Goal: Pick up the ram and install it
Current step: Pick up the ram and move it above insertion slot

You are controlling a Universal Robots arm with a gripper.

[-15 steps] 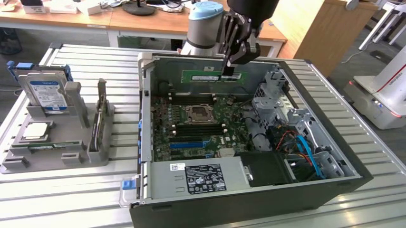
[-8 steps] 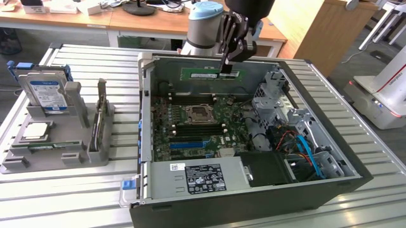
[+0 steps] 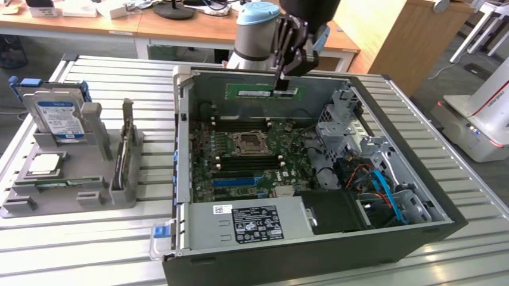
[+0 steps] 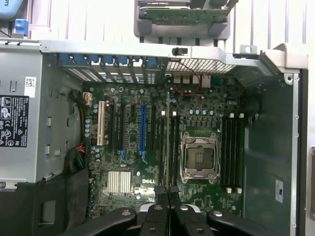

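The ram (image 3: 263, 92), a long green stick, hangs level above the far side of the open computer case (image 3: 413, 196), with my gripper (image 3: 284, 87) shut on it right of its middle in the exterior view. In the wrist view the ram (image 4: 168, 137) shows edge-on as a thin line running out from the shut fingertips (image 4: 162, 192). Below it lies the motherboard (image 4: 128, 147), with black memory slots (image 4: 174, 147) next to the empty processor socket (image 4: 201, 157) and two more slots (image 4: 231, 152) on the socket's other side. The stick is above the board and touches no slot.
A grey parts holder (image 3: 95, 196) at the exterior view's left carries a blue-labelled hard drive (image 3: 59, 116) and a square silver processor (image 3: 45, 164). Inside the case are the power supply (image 3: 254, 223), a metal drive cage (image 3: 342, 119) and blue cables (image 3: 382, 185).
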